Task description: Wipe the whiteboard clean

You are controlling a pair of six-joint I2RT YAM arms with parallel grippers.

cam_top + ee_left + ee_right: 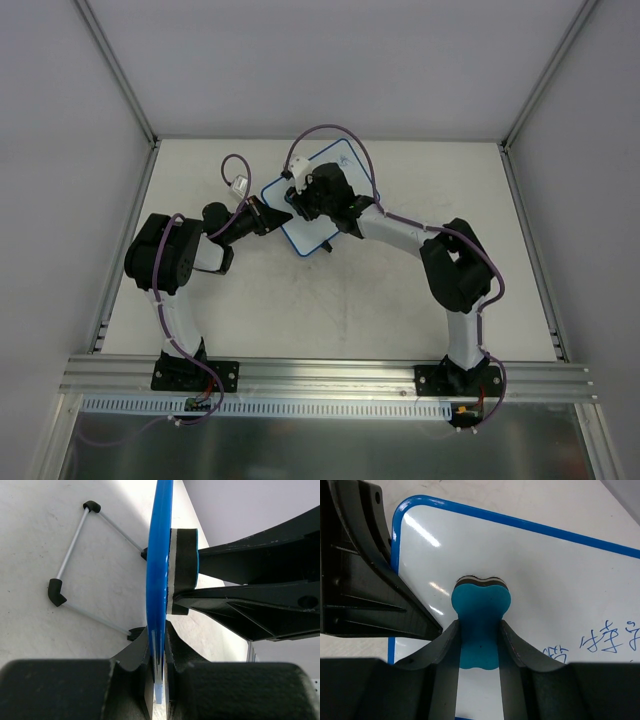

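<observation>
Hidden: in the overhead view, the arms cover the middle of the whiteboard (303, 232), so only its far corner and near-left part show.
Cut off: the blue writing (612, 641) runs out of the right wrist view at the right and is covered below by the gripper body. It is too sketchy to read.
Hard to make out: how steeply the board leans. The left wrist view shows it edge-on only, with its wire stand (75, 555) behind it on the table (350, 320).
Board, place: at the far middle of the table, between the two arms.
Board, facing: the white face is turned up toward the overhead camera.
Board, long axis: it seems to run diagonally, from near-left to far-right, square to no table edge.
Left gripper (159, 647): its jaws are closed on the board's blue rim at the left edge, pinching it from both faces.
Right gripper (479, 626): its jaws are closed on a teal-topped eraser (481, 600), gripping it at its narrow waist.
Eraser, contact: its dark underside lies flat against the white face, on a clean patch to the left of the writing.
</observation>
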